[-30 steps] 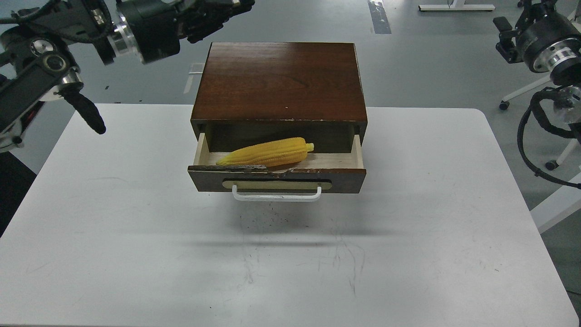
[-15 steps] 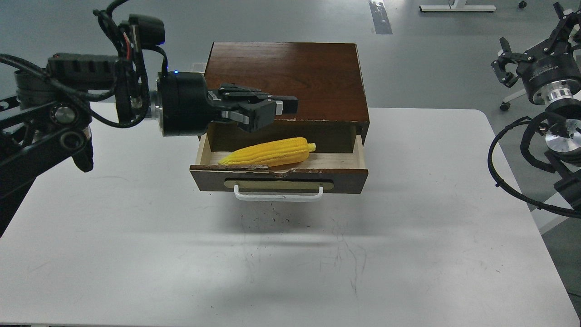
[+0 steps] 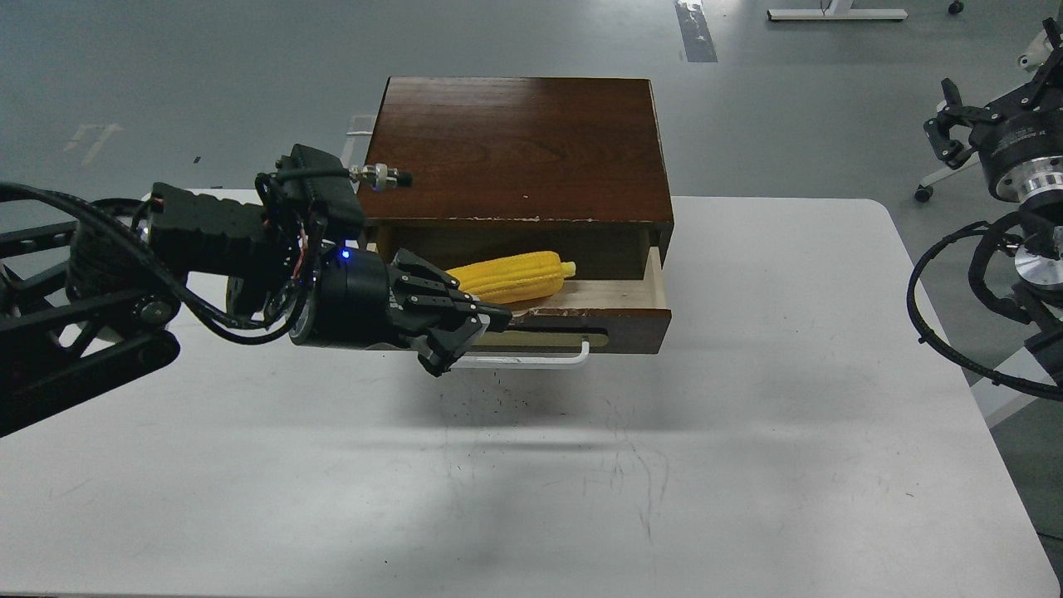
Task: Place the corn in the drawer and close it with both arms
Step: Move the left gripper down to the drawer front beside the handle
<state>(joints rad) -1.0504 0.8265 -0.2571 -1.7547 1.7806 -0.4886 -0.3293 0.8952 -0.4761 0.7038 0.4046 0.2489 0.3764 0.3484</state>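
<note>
The yellow corn (image 3: 516, 276) lies inside the open drawer (image 3: 619, 320), its tapered end hidden behind my left gripper. The drawer sticks out of the dark wooden cabinet (image 3: 519, 149); its white handle (image 3: 540, 361) is partly covered. My left gripper (image 3: 467, 339) hangs in front of the drawer's left front, higher than the handle, fingers closed and empty. My right gripper (image 3: 988, 100) is far off at the upper right, beyond the table edge, seen small and from the side.
The cabinet stands at the back middle of the white table (image 3: 747, 432). My left arm (image 3: 124, 282) stretches across the table's left side. Chair legs and wheels (image 3: 922, 193) stand on the grey floor at right.
My left arm has come down from above the cabinet's left corner to the drawer front, now covering its left half. The right arm shifted slightly right. The corn and drawer have not moved.
</note>
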